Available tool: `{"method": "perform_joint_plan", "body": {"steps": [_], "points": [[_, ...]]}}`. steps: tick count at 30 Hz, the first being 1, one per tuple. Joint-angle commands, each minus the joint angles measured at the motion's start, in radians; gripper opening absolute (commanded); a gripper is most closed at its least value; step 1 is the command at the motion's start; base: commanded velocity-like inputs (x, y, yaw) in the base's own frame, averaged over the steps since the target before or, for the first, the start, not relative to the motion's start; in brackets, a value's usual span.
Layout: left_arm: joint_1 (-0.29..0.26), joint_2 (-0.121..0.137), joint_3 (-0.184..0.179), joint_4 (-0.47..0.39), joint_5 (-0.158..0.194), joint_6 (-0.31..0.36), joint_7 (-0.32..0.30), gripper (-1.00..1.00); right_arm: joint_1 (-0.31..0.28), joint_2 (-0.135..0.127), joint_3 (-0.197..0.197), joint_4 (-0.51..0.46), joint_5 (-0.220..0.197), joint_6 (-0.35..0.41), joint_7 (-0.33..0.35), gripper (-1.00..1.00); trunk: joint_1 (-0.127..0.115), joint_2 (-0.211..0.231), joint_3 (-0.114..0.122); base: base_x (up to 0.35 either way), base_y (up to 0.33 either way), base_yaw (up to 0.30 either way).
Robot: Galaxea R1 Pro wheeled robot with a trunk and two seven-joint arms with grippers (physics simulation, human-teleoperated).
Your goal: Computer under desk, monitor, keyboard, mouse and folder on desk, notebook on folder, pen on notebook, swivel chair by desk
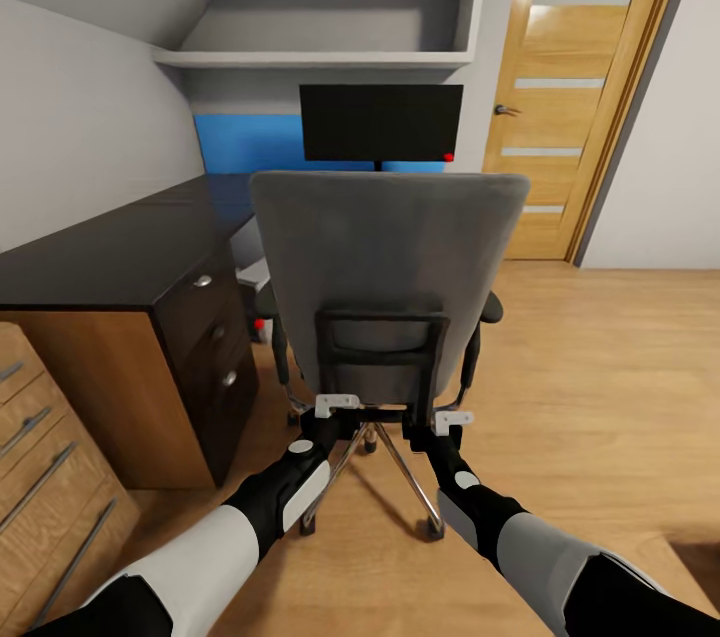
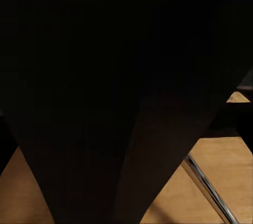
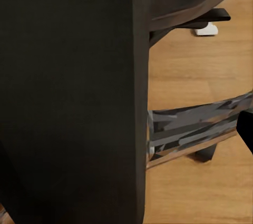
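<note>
Swivel chair (image 1: 385, 287): grey padded back turned toward the camera, centre of the head view, black back frame low on it, chrome legs (image 1: 405, 477) splayed on the light wood floor (image 1: 600, 387) beneath. It stood just beside the desk (image 1: 120, 252), which lay at its 9 o'clock.

Left gripper (image 1: 322, 422): pressed against the lower edge of the chair's back at about 7 o'clock of the chair; finger spread could not be told, nor whether it had hold of the frame. Its wrist camera looked onto a dark surface at close range, with a chrome leg (image 2: 211, 192) over wood floor.

Right gripper (image 1: 432, 429): at the chair's 5 o'clock, likewise up against the back frame; opening and hold could not be told. Its wrist camera showed a dark panel and a chrome leg (image 3: 195, 126).

Monitor (image 1: 381, 122): upright on the desk at 12 o'clock from the chair, red dot at its lower corner.

Computer (image 1: 250, 272): pale case partly seen under the desk, at the chair's 10 o'clock.

Wooden door (image 1: 570, 87): at 2 o'clock.
</note>
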Motion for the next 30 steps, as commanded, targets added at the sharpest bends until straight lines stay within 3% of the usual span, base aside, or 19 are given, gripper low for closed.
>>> {"method": "perform_joint_plan", "body": {"steps": [1,30], "points": [[-0.002,0.001,-0.006,-0.003,-0.001,-0.001,0.008,1.00,-0.001,0.000,0.008,0.000,-0.003,-0.002,-0.007,1.00,0.000,0.000,-0.001,0.322,0.000,0.000],[-0.002,-0.003,-0.009,0.004,-0.001,0.000,0.011,1.00,-0.001,0.000,0.008,0.000,-0.003,-0.002,-0.009,1.00,0.000,0.000,-0.001,0.322,0.000,0.000]]}}
